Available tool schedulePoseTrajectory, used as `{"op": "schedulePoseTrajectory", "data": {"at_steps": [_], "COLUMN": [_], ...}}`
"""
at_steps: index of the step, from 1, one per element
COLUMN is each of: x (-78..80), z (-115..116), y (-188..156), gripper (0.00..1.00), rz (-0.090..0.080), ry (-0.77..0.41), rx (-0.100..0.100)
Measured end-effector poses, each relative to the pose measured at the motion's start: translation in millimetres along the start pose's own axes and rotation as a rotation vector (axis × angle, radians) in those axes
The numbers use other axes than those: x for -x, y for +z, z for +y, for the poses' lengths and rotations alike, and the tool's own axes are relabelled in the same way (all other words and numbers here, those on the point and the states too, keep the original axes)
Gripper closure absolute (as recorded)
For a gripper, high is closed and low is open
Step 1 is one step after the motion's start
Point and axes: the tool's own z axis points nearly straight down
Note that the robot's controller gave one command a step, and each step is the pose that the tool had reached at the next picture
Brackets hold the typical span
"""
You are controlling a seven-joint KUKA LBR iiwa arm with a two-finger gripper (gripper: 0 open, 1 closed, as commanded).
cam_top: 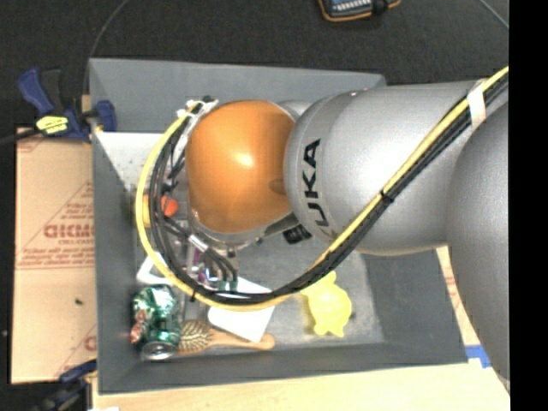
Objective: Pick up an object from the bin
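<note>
Gripper (205, 265): 1, low over the bin's (402, 302) lower-left part, under the orange cover (240, 165); whether spread or closed cannot be told.
Below it: 1 white sheet (242, 318), flat on the floor.
Left, near: 1 crushed green can (154, 317), in the corner.
Touching can: 1 wooden brush (214, 338), along the near wall.
Right, apart: 1 yellow lump (328, 308).

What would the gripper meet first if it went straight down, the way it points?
Most likely the white paper lying beneath the gripper, right of the green can. The arm hides the exact spot, so depth is uncertain.
</note>
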Motion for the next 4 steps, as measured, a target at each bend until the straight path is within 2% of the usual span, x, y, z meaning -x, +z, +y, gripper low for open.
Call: {"op": "schedulePoseTrajectory", "data": {"at_steps": [1,2,3,4], "x": [2.0,-15.8,77.7,-20.0], "z": [-1,-77,-26,-115], "y": [-4,146,60,124], "gripper": [0.0,0.0,0.0,0.0], "rz": [-0.007,-0.016,-0.029,-0.005], "ry": [0.006,-0.05,0.148,0.195], "rx": [0.002,0.006,0.014,0.002]}}
